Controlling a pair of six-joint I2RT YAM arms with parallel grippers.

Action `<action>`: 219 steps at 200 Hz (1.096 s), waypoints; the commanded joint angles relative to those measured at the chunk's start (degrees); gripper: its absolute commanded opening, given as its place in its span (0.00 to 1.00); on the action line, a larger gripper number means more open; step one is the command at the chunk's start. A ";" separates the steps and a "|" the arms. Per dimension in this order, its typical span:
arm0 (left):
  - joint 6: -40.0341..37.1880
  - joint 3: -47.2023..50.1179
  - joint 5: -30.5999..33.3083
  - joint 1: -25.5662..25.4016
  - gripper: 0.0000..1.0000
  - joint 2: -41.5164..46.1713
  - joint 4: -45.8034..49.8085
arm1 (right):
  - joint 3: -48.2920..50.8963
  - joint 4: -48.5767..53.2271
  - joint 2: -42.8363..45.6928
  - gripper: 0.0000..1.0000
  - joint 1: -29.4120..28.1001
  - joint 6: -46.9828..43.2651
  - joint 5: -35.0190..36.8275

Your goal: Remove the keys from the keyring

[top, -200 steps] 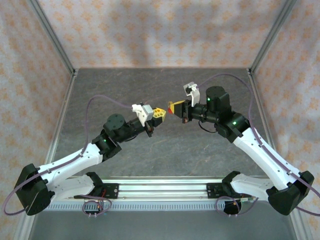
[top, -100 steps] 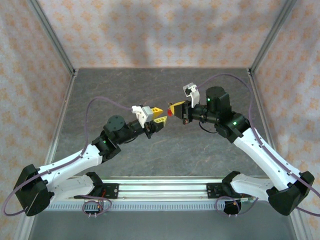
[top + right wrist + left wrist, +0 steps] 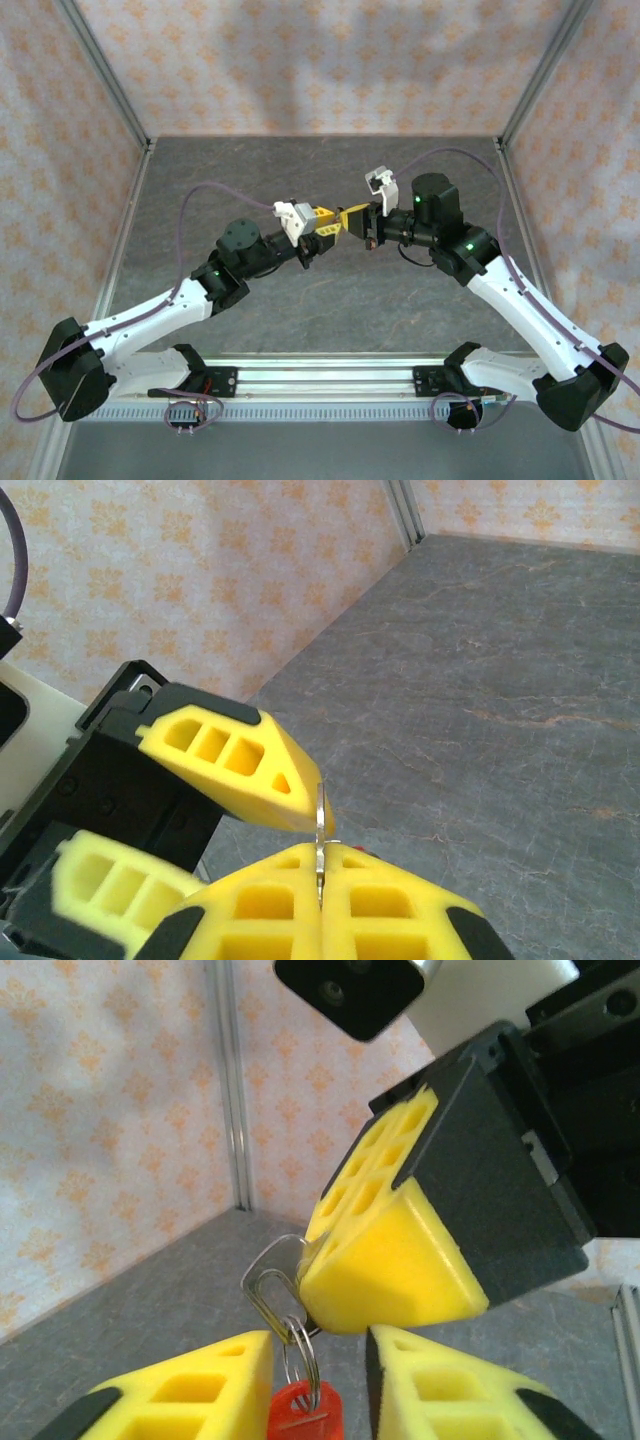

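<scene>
Now, mid-air at centre of the top view: right gripper [image 3: 347,217] pinches shut on the keyring [image 3: 272,1282]. Left gripper [image 3: 320,1355] is spread, with the red tag [image 3: 305,1415] between its fingers. The ring looks light, thin, springy and slippery; best hold is the tag's flat faces.

Thin silver wire keyring [image 3: 268,1282]: up in the air, over the middle of the grey stone-patterned table [image 3: 300,310].

Just right of the keyring: right gripper [image 3: 346,221] with yellow foam fingers, pinched together on the keyring's edge.

Just left of the keyring: left gripper [image 3: 325,226] with yellow foam fingers, tips spread, one to each side of what hangs below.

Directly under the keyring and linked to it: small round steel split ring [image 3: 300,1355]. Under that, between the left fingertips: red plastic tag [image 3: 305,1415].

Well behind the keyring: patterned fabric back wall [image 3: 320,70].

Well in front of the keyring: aluminium rail [image 3: 320,372] along the table's near edge, with both arm bases.
</scene>
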State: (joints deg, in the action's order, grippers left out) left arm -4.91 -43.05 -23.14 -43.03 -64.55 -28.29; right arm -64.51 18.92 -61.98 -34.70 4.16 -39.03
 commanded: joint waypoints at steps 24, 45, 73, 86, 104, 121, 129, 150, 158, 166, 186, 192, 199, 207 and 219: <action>-1.25 -2.07 1.31 -0.13 0.11 -0.84 0.84 | -0.84 -0.64 1.85 0.00 -0.32 -1.08 -1.13; -1.33 -1.86 1.76 -0.13 0.03 -0.84 0.61 | -0.64 -0.77 1.99 0.00 -0.34 -0.88 -1.25; -1.25 -1.56 1.82 -0.13 0.00 -0.66 0.10 | -0.13 -1.33 2.12 0.00 -0.29 -0.35 -1.18; -1.08 -1.10 1.48 -0.08 0.00 -0.39 -0.80 | 0.06 -1.62 2.26 0.00 -0.28 0.31 -0.52; -0.31 -0.14 1.69 -0.12 0.00 0.27 -2.77 | 0.48 -2.63 2.24 0.00 0.02 1.74 0.26; 0.30 1.08 1.85 -0.13 0.00 1.15 -5.10 | 0.89 -3.45 2.10 0.00 0.55 3.11 0.25; 0.50 1.62 1.80 -0.13 0.00 1.65 -5.96 | 1.30 -4.04 2.02 0.00 0.76 3.71 0.02; 0.73 2.48 1.39 -0.13 0.00 2.97 -6.76 | 2.10 -5.20 1.94 0.00 1.45 5.12 -0.12; 0.84 2.78 1.32 -0.13 0.00 3.36 -7.06 | 2.19 -5.38 1.85 0.00 1.55 5.33 -0.22; 0.95 3.12 1.16 -0.13 0.00 3.77 -7.31 | 2.20 -5.60 1.67 0.00 1.64 5.61 -0.26; 1.13 3.96 1.14 -0.13 0.00 4.34 -7.81 | 1.94 -5.99 1.42 0.00 1.65 5.69 -1.46; 1.13 4.23 1.06 -0.13 0.00 4.45 -7.95 | 1.78 -5.91 1.47 0.00 1.65 5.67 -1.58; 1.26 4.49 1.09 -0.11 0.00 4.57 -7.85 | 1.63 -5.75 1.59 0.00 1.63 5.53 -1.49; 1.38 4.98 1.42 -0.13 0.13 4.87 -8.10 | 1.42 -5.49 1.63 0.00 1.65 5.24 -1.49; 1.64 6.08 2.09 -0.07 0.18 5.26 -8.82 | 1.08 -5.03 1.73 0.00 1.65 4.90 -1.52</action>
State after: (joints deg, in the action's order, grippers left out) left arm -4.14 -38.98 -22.02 -43.03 -61.19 -33.08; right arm -62.65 15.86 -61.17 -33.58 9.02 -40.82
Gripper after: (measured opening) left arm 0.129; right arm 0.048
